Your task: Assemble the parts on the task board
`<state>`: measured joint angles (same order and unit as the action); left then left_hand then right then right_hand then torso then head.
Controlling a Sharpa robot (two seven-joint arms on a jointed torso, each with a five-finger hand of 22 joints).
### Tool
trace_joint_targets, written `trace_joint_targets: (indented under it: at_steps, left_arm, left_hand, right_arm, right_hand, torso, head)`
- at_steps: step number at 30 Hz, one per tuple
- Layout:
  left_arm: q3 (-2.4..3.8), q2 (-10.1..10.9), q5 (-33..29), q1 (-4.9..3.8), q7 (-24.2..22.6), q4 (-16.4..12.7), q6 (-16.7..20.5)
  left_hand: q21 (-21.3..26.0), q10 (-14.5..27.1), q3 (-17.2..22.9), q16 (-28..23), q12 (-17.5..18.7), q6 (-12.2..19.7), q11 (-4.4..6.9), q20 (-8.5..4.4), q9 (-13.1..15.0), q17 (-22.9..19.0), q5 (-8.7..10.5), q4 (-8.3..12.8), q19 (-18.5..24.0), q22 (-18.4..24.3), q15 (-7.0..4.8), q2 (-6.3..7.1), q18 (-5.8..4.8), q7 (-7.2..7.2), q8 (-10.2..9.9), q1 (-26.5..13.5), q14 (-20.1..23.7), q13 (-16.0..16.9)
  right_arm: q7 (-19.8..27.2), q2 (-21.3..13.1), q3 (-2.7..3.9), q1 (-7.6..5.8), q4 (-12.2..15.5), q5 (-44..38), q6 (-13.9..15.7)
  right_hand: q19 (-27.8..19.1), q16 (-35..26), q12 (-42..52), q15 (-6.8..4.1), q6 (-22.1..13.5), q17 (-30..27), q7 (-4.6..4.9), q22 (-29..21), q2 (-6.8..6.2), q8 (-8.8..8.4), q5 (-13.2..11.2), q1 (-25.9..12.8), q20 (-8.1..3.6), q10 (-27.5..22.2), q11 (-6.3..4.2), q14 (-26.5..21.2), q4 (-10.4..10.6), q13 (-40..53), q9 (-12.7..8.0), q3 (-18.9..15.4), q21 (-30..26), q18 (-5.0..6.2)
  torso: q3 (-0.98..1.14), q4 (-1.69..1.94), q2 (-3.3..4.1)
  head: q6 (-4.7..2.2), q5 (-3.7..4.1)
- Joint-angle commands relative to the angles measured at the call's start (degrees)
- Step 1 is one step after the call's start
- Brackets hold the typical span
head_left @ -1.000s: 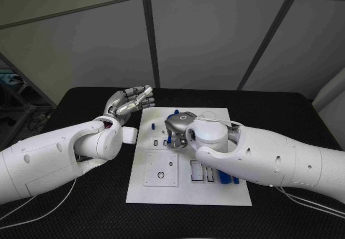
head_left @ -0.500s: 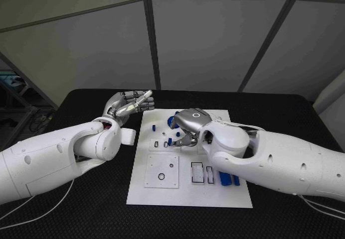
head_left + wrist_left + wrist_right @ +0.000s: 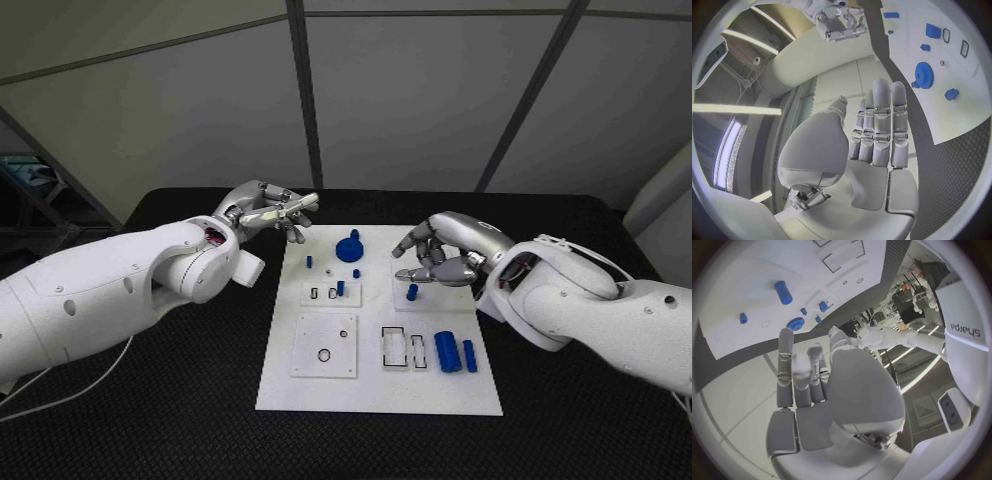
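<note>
standing in task board (image 3: 378,385): blue parts (image 3: 447,352)

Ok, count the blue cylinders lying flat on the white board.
2: thicker blue cylinder and thinner blue cylinder, side by side at the right edge of the white task board.

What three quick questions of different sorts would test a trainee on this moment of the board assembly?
1. True or false: the left hand holds a blue part.
2. Multiple choice: the round blue toothed gear sits on the white task board at its A) far end, B) near end, C) off the board.
3. Fill in: the right hand hangs above a small blue ___ standing on the board.

Key: 1 false; 2 A; 3 peg.
</note>
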<state>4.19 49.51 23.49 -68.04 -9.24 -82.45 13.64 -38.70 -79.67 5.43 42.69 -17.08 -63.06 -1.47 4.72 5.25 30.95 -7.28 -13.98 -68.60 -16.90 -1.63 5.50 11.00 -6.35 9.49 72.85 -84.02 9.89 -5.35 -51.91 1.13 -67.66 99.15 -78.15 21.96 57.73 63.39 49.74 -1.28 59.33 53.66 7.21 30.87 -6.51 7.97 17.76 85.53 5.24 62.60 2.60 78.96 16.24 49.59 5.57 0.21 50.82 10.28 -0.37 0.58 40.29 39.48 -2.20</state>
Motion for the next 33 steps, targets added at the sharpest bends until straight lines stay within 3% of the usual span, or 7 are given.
trace_joint_targets:
  at_steps: [1, 2, 3, 10, 18, 24, 33]
  left_arm:
    - [0.0, -1.2, 15.4, -1.26, 12.0, 1.3, -10.4]
    - [-0.07, -2.0, 18.0, -2.02, 14.8, 1.9, -12.4]
    - [-0.23, -2.7, 20.2, -2.7, 17.1, 2.4, -14.0]
    - [-2.66, -7.1, 29.1, -7.13, 31.2, 4.9, -24.0]
    - [-5.32, -12.2, 32.0, -8.97, 39.3, 8.1, -30.6]
    - [-6.03, -14.8, 33.8, -9.23, 41.3, 9.6, -32.4]
    - [-6.52, -16.6, 34.8, -9.3, 42.4, 10.5, -32.7]
  left_hand:
    - [-8.3, -0.7, -1.6, 25.5, -3.0, -0.5, 0.64, -1.46, 0.6, 27.4, -0.33, -0.7, -3.9, -7.1, -0.57, -0.01, -1.01, 0.64, 0.4, -0.7, -3.6, 3.2]
    - [-19.5, 0.7, -2.7, 33.7, -6.3, -0.2, 0.81, -2.1, 1.3, 37.3, -0.52, -1.3, -6.8, -20.8, -0.53, -0.36, -2.56, 0.87, 1.0, -0.6, -3.0, 7.0]
    - [-24.0, 1.3, -3.1, 36.0, -7.7, 0.0, 0.65, -2.07, 1.6, 40.3, -0.54, -1.6, -7.9, -26.8, -0.79, -0.68, -3.48, 0.9, 1.3, -0.6, -2.8, 8.5]
    - [-38.0, 5.7, -4.9, 38.3, -22.0, 1.1, 1.32, -2.22, 5.3, 43.6, -0.41, -2.2, -13.7, -47.9, -1.94, -2.97, -6.53, 1.44, 5.7, -1.6, -2.4, 21.3]
    - [-39.5, 7.8, -7.5, 38.3, -33.5, 3.9, 1.14, -2.32, 8.6, 44.0, -0.37, -2.4, -14.9, -50.8, -1.93, -4.78, -6.93, 1.57, 9.5, -4.0, -2.3, 32.6]
    - [-39.8, 6.7, -9.6, 38.2, -39.9, 4.8, 1.37, -2.46, 10.5, 44.1, -0.31, -2.5, -15.2, -51.4, -2.12, -5.22, -7.01, 1.86, 12.1, -5.2, -2.3, 39.0]
    - [-39.8, 6.5, -12.5, 38.1, -43.0, 5.3, 1.72, -2.7, 12.8, 44.2, -0.15, -2.5, -15.2, -51.8, -2.38, -4.88, -7.03, 2.3, 14.9, -6.2, -2.4, 41.9]
  right_arm:
    - [7.3, -1.2, 0.02, -0.12, -0.8, 19.6, 1.6]
    - [7.8, -1.8, 0.02, -0.13, -1.5, 22.2, 1.6]
    - [8.2, -2.1, 0.02, -0.14, -2.1, 24.1, 1.6]
    - [10.8, -2.8, 0.02, -0.17, -5.6, 30.7, 2.0]
    - [12.9, -2.2, 0.02, -0.18, -7.5, 32.0, 2.1]
    - [14.2, -1.5, 0.02, -0.2, -8.3, 32.9, 3.2]
    - [14.9, -0.8, 0.03, -0.25, -8.9, 33.6, 5.0]
  right_hand:
    - [-1.5, -13.8, -8.9, -0.06, 0.8, -13.7, -0.24, -2.3, 0.07, 0.16, 0.3, 0.9, 0.06, -1.9, -0.22, -5.6, 0.2, -7.7, -0.2, 0.8, -3.7, 0.27]
    - [-2.5, -19.2, -13.7, 0.18, 1.4, -17.5, -0.35, -3.7, 0.32, 0.15, 0.3, 1.2, 0.35, -1.3, -0.16, -7.9, 0.3, -11.7, -0.2, 1.4, -6.1, 0.15]
    - [-3.4, -23.2, -18.7, 0.63, 1.4, -19.4, -0.24, -5.4, -0.5, -0.39, -0.1, 1.4, 0.71, 1.6, 0.3, -8.6, -0.1, -16.8, -0.4, 1.6, -9.0, 0.29]
    - [-0.7, -40.3, -37.0, 1.84, 4.2, -27.5, 0.47, -12.1, -0.36, -2.4, -0.1, 2.1, 2.66, 9.2, 0.93, -4.7, 0.2, -34.6, -1.0, 5.0, -18.7, 0.23]
    - [1.1, -50.2, -44.8, 2.37, 5.3, -32.6, 0.99, -15.8, -0.91, -4.07, -0.1, 1.9, 2.82, 12.3, 1.5, -2.0, -0.1, -41.9, -1.3, 7.4, -24.0, 0.19]
    - [-0.2, -54.2, -46.2, 3.38, 4.6, -34.7, 1.51, -17.4, -1.32, -4.35, -0.3, 1.9, 3.69, 12.0, 2.23, -3.6, -0.3, -43.9, -1.5, 8.3, -26.9, 0.04]
    - [-2.6, -59.0, -46.2, 5.42, 3.1, -37.6, 2.83, -20.0, -2.61, -4.36, -0.2, 0.8, 5.54, 8.9, 3.78, -6.7, -0.3, -45.9, -1.6, 8.8, -31.3, 0.05]
  torso:
    - [0.21, -0.12, -1.02]
    - [0.27, -0.16, -1.31]
    - [0.31, -0.21, -1.48]
    - [0.57, -0.26, -2.2]
    - [0.67, -0.27, -2.38]
    - [0.63, -0.31, -2.24]
    - [0.57, -0.3, -2.11]
  head:
    - [0.24, 0.11]
    - [0.45, 0.09]
    - [0.5, 0.06]
    - [1.03, -0.23]
    - [1.45, -0.39]
    - [1.67, -0.36]
    - [2.12, -0.19]
